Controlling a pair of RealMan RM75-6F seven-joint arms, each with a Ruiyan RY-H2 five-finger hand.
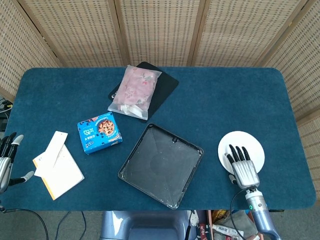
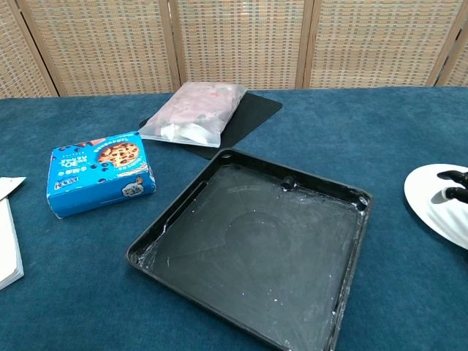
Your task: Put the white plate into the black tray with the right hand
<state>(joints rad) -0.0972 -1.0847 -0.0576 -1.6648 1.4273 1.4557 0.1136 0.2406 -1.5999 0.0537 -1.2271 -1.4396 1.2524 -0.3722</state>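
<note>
**Plate Not Yet Lifted, Tray Waiting Empty**

Wicker screens stood behind the blue-clothed bench (image 1: 225, 95), where the task was barely begun. The black tray (image 1: 161, 165) lay empty at the middle near edge. The white plate (image 1: 241, 153) sat flat on the bench well to its right, apart from the tray. The right hand (image 1: 243, 169) lay over the plate's near part, fingers (image 1: 238, 154) stretched straight across it, gripping nothing that showed. Grasping, lifting and carrying across were all left. The left hand (image 1: 6, 159) idled, fingers apart, empty.

cookie box (image 1: 100, 132), pink bag (image 1: 135, 91) (on mat (image 1: 167, 86)), notepad (image 1: 58, 167)
</note>
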